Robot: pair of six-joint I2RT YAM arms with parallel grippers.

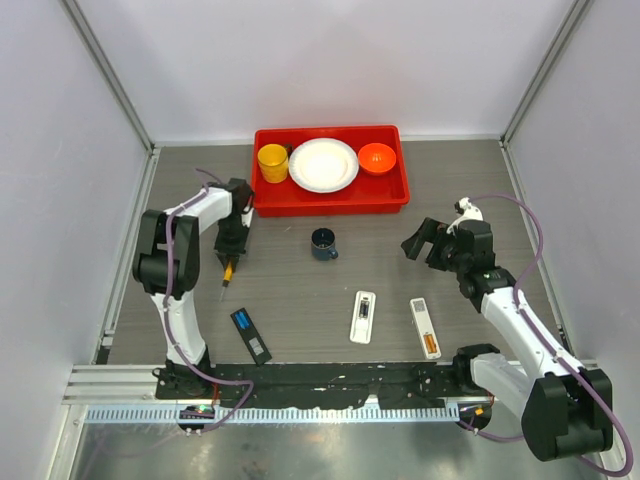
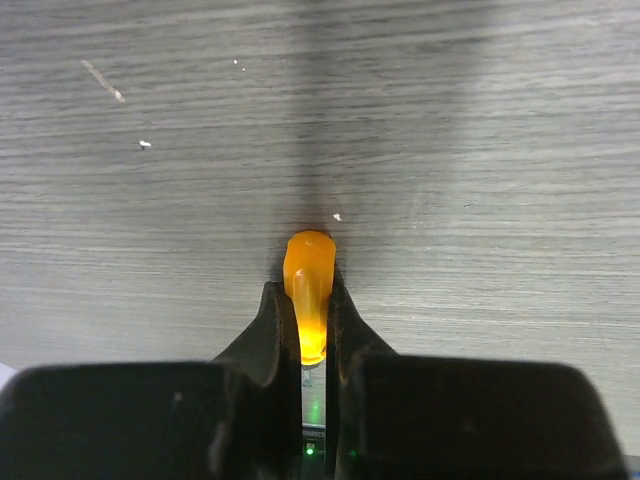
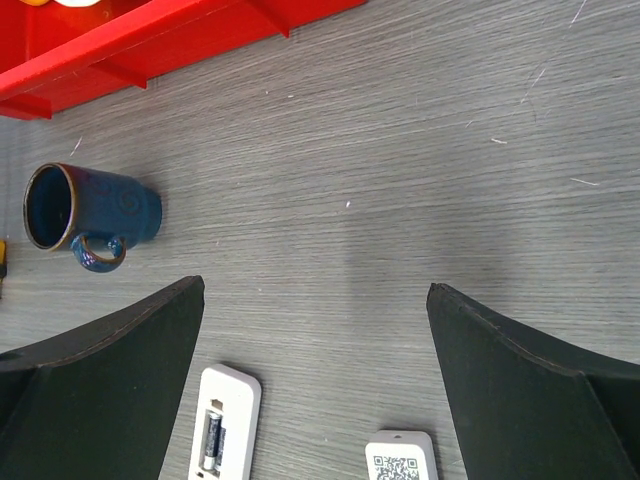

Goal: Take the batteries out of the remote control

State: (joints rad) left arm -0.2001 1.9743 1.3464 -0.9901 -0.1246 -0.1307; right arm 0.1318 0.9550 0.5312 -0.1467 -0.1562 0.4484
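Batteries [image 3: 213, 437] lie in the open bay of the white remote [image 1: 363, 316], which rests flat on the table [image 1: 300, 300] at 5 o'clock from the blue mug [image 1: 324, 243]. Through the right wrist camera you can make out one dark cell there and no more.

Your left gripper [image 2: 308, 300] is clamped tight on the orange handle of a screwdriver [image 2: 309, 265], tip toward 6 o'clock, at 9 o'clock from the mug and well apart from the remote. Your right gripper [image 3: 315, 290] hangs with its fingers spread wide and nothing between them, at 3 o'clock from the mug, over bare table just past the remote's far end.

Near the remote, at its 3 o'clock, lies a white slab [image 1: 425, 327] with a QR label and an orange end. At the remote's 9 o'clock lies a black strip [image 1: 251, 334] with a blue patch, too small for you to tell what it is. The mug stands upright between your two grippers.

At 12 o'clock a red tray [image 1: 330, 206] holds a yellow cup [image 1: 272, 162], a white plate [image 1: 323, 164] and an orange bowl [image 1: 377, 157].
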